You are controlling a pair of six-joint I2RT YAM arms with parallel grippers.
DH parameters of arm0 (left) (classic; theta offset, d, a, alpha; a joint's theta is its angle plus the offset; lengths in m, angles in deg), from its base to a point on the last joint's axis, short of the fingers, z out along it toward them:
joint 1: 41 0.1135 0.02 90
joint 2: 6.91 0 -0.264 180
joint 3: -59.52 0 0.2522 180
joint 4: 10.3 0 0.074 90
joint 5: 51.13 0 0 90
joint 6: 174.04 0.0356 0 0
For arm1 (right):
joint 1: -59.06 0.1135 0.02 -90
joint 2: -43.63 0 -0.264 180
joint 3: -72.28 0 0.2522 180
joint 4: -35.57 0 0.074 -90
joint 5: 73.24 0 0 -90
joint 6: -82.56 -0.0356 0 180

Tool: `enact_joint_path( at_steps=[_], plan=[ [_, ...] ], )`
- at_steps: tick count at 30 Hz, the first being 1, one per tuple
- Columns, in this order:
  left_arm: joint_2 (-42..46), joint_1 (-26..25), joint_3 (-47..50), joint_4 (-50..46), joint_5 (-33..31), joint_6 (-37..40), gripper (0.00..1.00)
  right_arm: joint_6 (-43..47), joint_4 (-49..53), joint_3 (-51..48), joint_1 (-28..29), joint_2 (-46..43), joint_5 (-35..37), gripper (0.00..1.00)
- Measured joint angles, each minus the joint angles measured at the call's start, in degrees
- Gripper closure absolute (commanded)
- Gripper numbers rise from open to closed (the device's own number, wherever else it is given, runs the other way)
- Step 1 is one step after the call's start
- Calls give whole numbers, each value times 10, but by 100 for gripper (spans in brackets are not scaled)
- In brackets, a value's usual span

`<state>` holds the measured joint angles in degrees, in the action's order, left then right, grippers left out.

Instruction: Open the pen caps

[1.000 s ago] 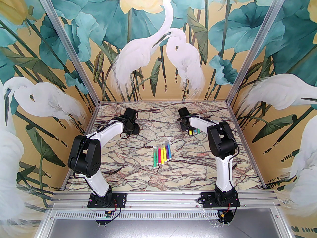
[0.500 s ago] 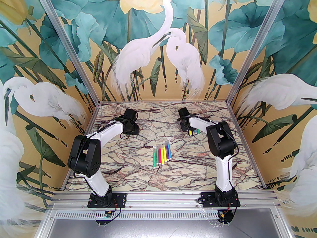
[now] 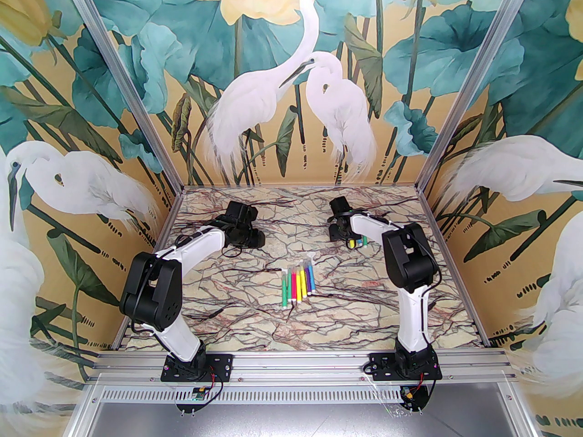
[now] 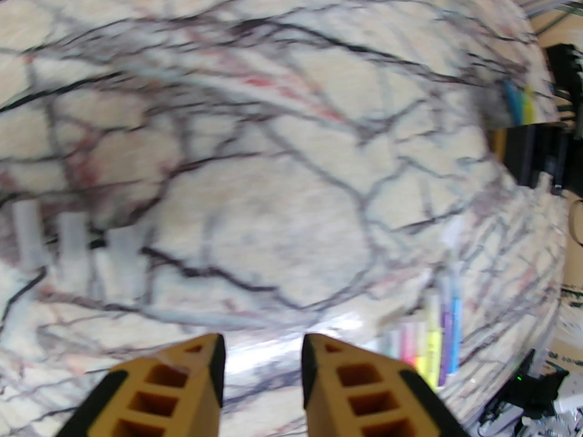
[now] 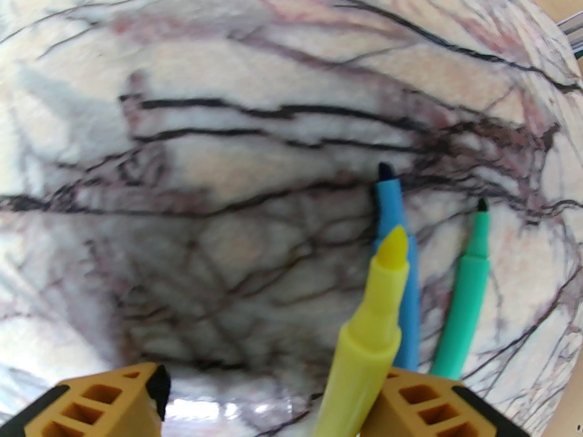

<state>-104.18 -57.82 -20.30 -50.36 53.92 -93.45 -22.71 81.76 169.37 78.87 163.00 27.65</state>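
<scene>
Pen caps (image 4: 73, 244) lie well ahead of parted, empty left fingers (image 4: 200, 380), open table (image 4: 273, 198) between; right fingers (image 5: 114, 398) gape beside yellow pen (image 5: 378, 317).

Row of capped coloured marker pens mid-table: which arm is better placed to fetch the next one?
Probably left. The left gripper is empty, jaws apart. The right gripper, open, has the uncapped yellow marker pen leaning against one finger.

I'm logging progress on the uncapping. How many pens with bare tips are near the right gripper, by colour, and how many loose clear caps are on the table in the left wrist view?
Yellow pen: 1
Blue pen: 1
Green pen: 1
Loose clear caps: 3
Total: 6
</scene>
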Motion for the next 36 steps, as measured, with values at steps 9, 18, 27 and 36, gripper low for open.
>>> enact_joint_path(
  at_steps=[9, 18, 27, 36],
  plan=[
    [2, -2, 26, 55, 73, -7, 65, -11, -29, -38, -24, -48, -77, 25],
    [2, -2, 27, 69, 83, -7, 65, -12, -36, -50, -29, -65, -70, 28],
    [4, -2, 27, 68, 80, -13, 65, -12, -35, -53, -29, -67, -60, 44],
    [32, -2, 30, 68, 48, -16, 64, 8, -32, -81, 3, -108, -83, 49]
  ],
)
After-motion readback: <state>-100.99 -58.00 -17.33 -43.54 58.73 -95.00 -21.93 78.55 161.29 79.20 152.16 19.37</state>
